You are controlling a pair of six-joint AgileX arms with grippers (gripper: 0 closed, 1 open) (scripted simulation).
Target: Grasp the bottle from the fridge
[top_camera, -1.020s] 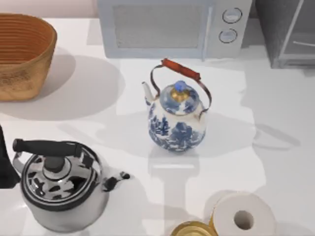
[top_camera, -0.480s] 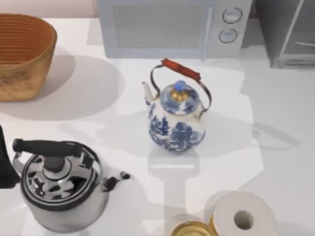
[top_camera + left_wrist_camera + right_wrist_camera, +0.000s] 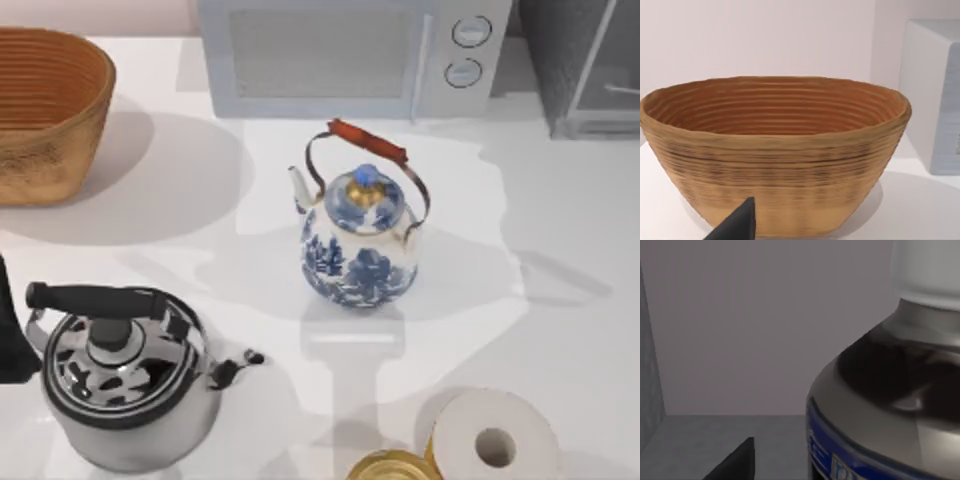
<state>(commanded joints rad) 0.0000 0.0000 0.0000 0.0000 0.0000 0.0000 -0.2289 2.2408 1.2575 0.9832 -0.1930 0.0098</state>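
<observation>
Blue-and-white teapot [image 3: 360, 245] at the table's middle: cobalt landscape pattern on white, gold-ringed lid with a blue knob, rust-orange grip. Near left, the steel kettle [image 3: 125, 385] gleams silver under a black handle. Far left, a woven basket [image 3: 45, 110] in honey-tan (ribbed bands, redder inside). The microwave [image 3: 350, 55] is pale grey-white, the fridge [image 3: 585, 65] speckled grey. The bottle [image 3: 890, 405] shows a white cap, dark glossy body, blue label. White paper roll [image 3: 495, 440]; gold tin [image 3: 392, 466].

from above i see the teapot [image 3: 359, 238] at table centre; microwave [image 3: 350, 55] at 12 o'clock, fridge [image 3: 585, 65] at 2, basket [image 3: 50, 110] at 10, kettle [image 3: 125, 375] at 8, paper roll [image 3: 495, 440] beside tin [image 3: 392, 466] at 5.
</observation>
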